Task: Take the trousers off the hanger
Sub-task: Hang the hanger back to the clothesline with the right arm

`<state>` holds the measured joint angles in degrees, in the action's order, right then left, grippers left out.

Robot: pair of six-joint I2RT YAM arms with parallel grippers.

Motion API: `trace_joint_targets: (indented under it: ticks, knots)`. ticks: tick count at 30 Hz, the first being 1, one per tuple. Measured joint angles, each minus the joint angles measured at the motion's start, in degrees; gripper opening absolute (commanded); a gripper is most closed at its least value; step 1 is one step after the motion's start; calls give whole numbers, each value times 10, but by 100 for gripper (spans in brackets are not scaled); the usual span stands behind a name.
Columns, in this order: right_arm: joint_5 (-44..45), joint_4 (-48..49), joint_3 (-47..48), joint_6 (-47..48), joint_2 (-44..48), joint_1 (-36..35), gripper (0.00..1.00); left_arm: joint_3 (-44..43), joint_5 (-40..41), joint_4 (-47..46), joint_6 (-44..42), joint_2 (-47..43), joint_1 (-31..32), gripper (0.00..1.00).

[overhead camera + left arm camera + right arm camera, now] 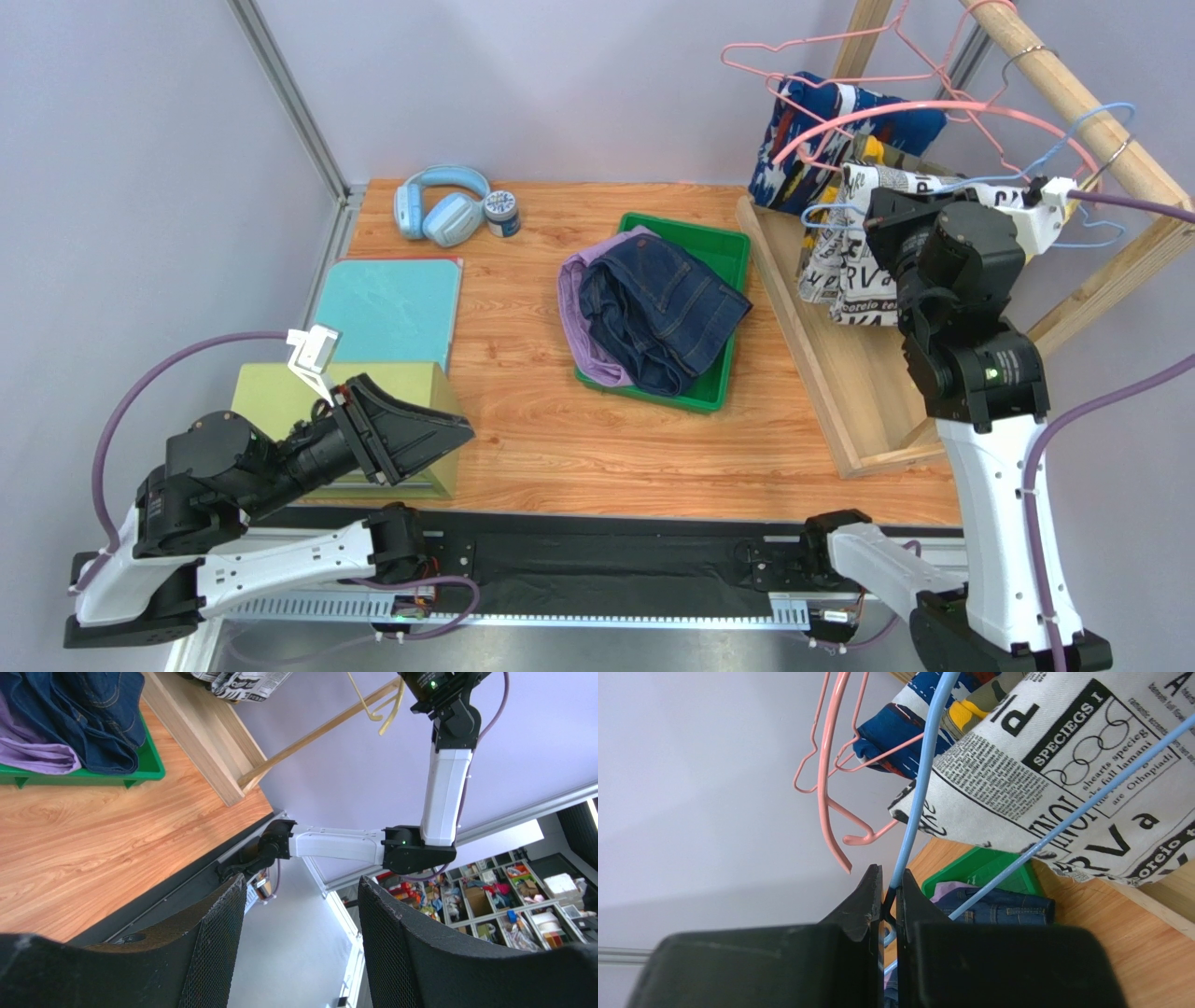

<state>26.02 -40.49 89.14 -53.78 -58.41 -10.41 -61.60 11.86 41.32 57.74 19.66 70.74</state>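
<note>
Right gripper (887, 882): closed tight on the thin wire of the blue hanger (926, 770), fingertips pinching it with almost no gap.
Blue hanger: empty, its lower bar passing bare in front of the newsprint trousers (1046, 777), up at the wooden rack (828, 364).
Left gripper (302, 882): jaws spread wide, nothing between them, touching nothing; low at the near left of the table, over the olive box (281, 385).
Denim trousers (666, 301): off the hangers, lying in the green tray (701, 241) on top of the purple trousers (582, 287).
Abstract-print trousers (814, 133): hanging at the back of the rack, behind the newsprint pair.
Camouflage trousers (966, 707): only a yellow patch showing, between the abstract-print and newsprint pairs.
Pink hangers (826, 763): bare wire, just beside the blue hanger; contact with it cannot be told.
</note>
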Motion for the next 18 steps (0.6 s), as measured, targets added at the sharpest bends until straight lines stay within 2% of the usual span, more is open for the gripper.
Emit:
trace_joint_targets:
  ticks: [5,7,8,11,15,17,18]
  knots:
    - [-8,-2,-37,3,56,0,20,0,-6,-1,0,0,0,66]
    - [-10,-9,-41,7,75,0,24,0,-7,-3,0,0,0,66]
    - [-11,-13,-42,9,85,0,30,1,-7,-4,0,0,0,66]
    - [-16,-27,-42,17,110,0,40,1,-8,-4,0,0,0,66]
    - [-28,-53,-41,37,144,0,48,1,-9,-5,0,0,0,66]
    - [-36,-71,-40,48,157,0,59,3,-9,-6,0,0,0,66]
    - [-40,-82,-38,55,162,0,61,4,-9,-7,0,0,0,66]
